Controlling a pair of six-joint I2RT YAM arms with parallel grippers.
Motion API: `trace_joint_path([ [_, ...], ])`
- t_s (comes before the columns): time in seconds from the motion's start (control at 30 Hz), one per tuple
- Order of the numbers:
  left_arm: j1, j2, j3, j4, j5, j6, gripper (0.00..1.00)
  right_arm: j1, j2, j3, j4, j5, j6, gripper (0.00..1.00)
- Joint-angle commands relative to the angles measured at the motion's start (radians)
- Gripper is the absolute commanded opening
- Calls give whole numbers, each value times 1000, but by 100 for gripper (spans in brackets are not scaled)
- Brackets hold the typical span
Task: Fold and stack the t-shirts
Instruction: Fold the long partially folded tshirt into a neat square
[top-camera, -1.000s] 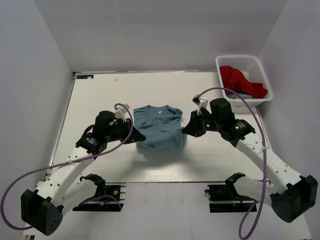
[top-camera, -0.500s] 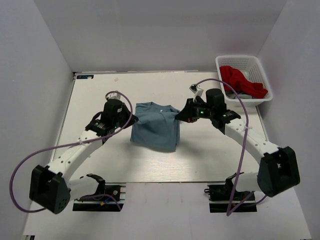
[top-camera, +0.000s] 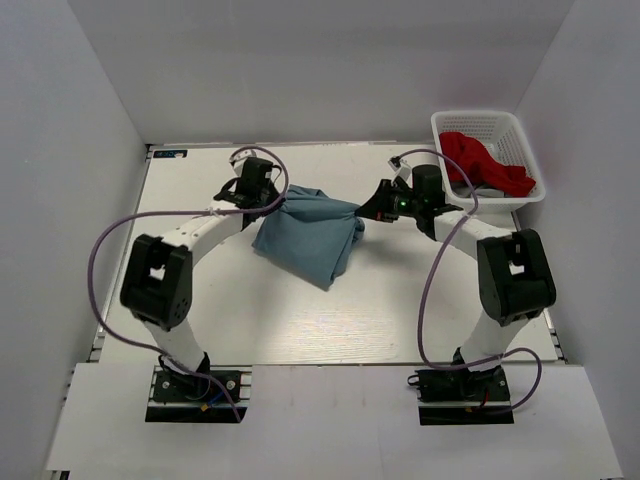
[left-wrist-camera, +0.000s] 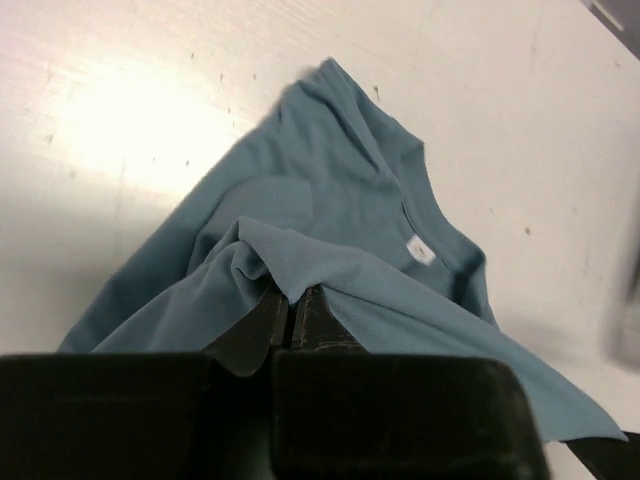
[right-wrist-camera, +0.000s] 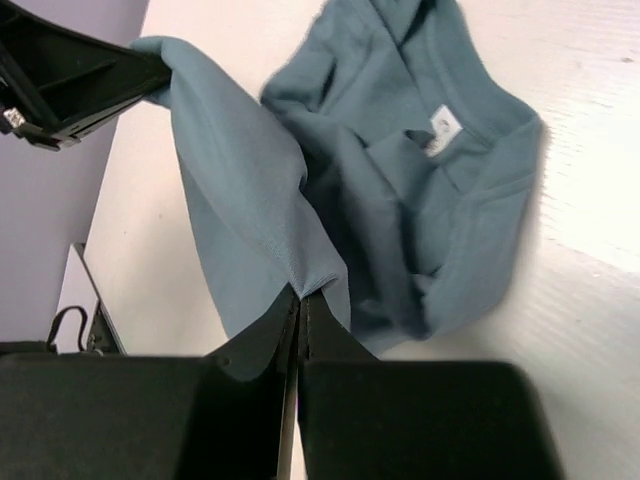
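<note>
One grey-blue t-shirt (top-camera: 305, 240) half raised over white table (top-camera: 200, 300), pale walls (top-camera: 320, 70)

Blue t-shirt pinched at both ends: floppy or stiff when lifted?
Probably very floppy: the t-shirt sags between the left end effector and right end effector. Likely light, since small pinches of cloth lift it. Folds may slip; the fabric bunches loosely.

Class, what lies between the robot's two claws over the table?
The grey-blue t-shirt spans that stretch, pinched by the left claw and the right claw; the top view shows it.
</note>
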Motion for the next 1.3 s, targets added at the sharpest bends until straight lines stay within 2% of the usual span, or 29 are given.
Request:
trace_joint_path([
  [0.0, 41, 90, 120, 7, -44, 27, 8, -39, 71, 91, 68, 6, 20, 0],
  [0.07, 52, 192, 200, 7, -21, 42, 26, -50, 129, 108, 74, 20, 19, 0],
  [0.1, 61, 219, 224, 7, 5, 53, 44, -53, 140, 125, 71, 15, 22, 0],
  [0.13, 61, 245, 251, 7, 19, 68, 79, -53, 151, 145, 65, 11, 23, 0],
  [0.17, 70, 279, 305, 7, 37, 83, 100, -56, 168, 155, 61, 30, 20, 0],
  [0.2, 71, 290, 332, -3, 57, 102, 100, -52, 166, 152, 56, 49, 23, 22],
  [0.27, 71, 290, 382, -13, 95, 138, 100, -53, 145, 151, 16, 121, 30, 42],
  [0.3, 71, 290, 383, -13, 105, 169, 100, -52, 118, 146, 5, 142, 23, 66],
  [0.33, 71, 275, 392, -13, 105, 180, 100, -49, 102, 131, -5, 197, 8, 82],
  [0.37, 71, 261, 377, 0, 134, 198, 100, -45, 69, 122, -36, 225, -3, 90],
  [0.43, 49, 226, 337, 12, 134, 221, 100, -35, 9, 88, -59, 332, -7, 90],
  [0.5, 40, 203, 280, 42, 192, 247, 100, -27, -54, 56, -70, 345, -9, 90],
  [0.53, 40, 181, 254, 71, 291, 261, 100, -7, -67, 45, -74, 338, -22, 90],
  [0.67, 31, 170, 179, 151, 453, 280, 100, 54, -73, 54, -93, 238, -36, 90],
  [0.8, 21, 206, 144, 133, 423, 271, 100, 91, 2, 53, 3, 121, -1, 90],
  [0.87, 34, 238, 134, 182, 439, 271, 100, 87, 37, 60, 31, 89, 34, 90],
  [0.97, 43, 310, 172, 228, 455, 271, 100, 77, 131, 80, 122, 84, 65, 90],
  [1.07, 43, 376, 226, 335, 439, 237, 100, 65, 223, 116, 140, 110, 82, 90],
  [1.13, 52, 422, 255, 383, 478, 217, 100, 56, 266, 135, 149, 132, 86, 90],
  [1.27, 52, 580, 422, 302, 502, 208, 100, 39, 361, 171, 111, 141, 76, 90],
])
